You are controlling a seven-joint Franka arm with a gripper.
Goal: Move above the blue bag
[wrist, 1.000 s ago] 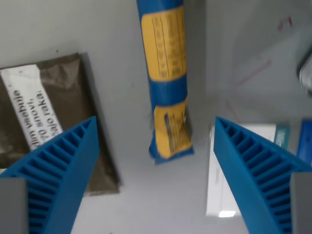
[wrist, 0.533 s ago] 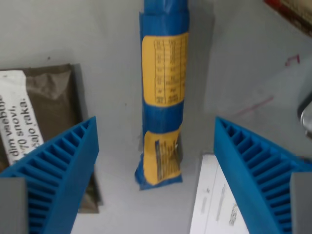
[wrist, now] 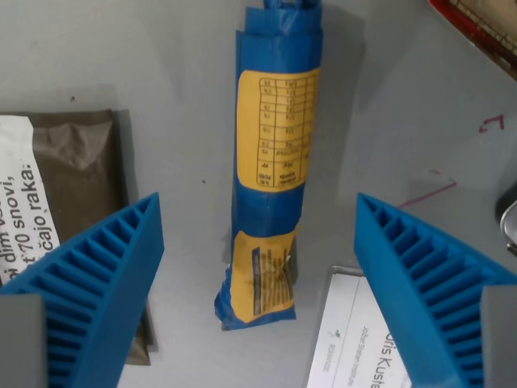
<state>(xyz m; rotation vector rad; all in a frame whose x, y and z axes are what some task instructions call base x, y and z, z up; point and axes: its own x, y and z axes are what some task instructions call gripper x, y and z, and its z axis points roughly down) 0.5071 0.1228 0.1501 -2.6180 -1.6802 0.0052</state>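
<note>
Only the gripper [wrist: 258, 242] of the robot is visible in the wrist view. It has two fingers [wrist: 97, 283] of bright blue plastic, each shaped like a wedge that becomes narrow toward the tip. The inner faces have a row of parallel ribs with dark slots between them. At the bottom corners, a flat grey block covers each finger's base

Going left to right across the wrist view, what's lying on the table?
Brown pouch with white label → long blue bag with yellow labels → white printed card → dark red object at the top right corner.
</note>
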